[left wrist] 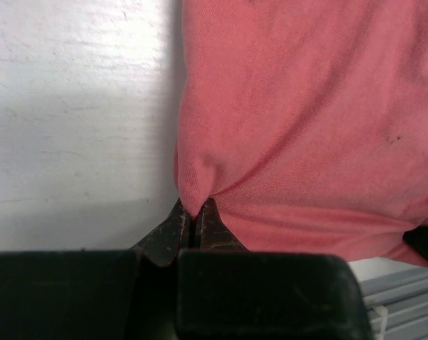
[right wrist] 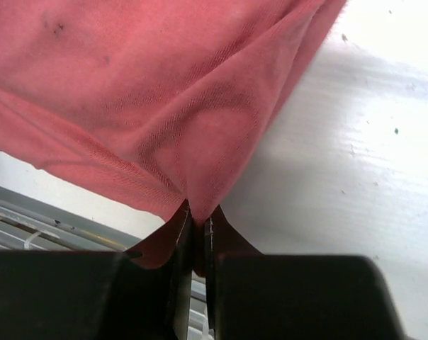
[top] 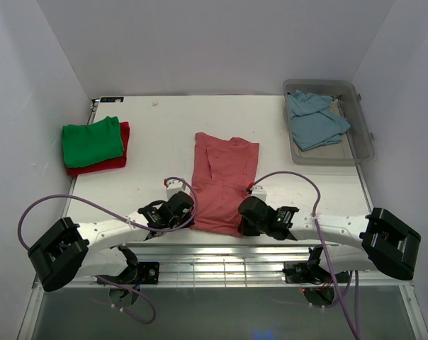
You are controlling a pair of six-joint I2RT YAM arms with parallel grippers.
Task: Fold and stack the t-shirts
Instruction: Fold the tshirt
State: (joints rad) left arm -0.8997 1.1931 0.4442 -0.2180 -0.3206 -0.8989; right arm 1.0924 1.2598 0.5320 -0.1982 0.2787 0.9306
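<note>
Because the salmon-pink t-shirt (top: pixel 224 177) is light and limp, its hem corners by the bench's (top: pixel 157 142) near edge, one pinched tight in the left tool (left wrist: pixel 191 216) and one in the right tool (right wrist: pixel 197 212), seem the right holds.

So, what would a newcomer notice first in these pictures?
The pink shirt lies in the middle of the table, its near edge pinched at both corners by the left fingers and the right fingers, both shut on the cloth. At the far left, a folded green shirt sits on a red shirt; at the far right, a blue shirt lies crumpled in a clear bin.
</note>
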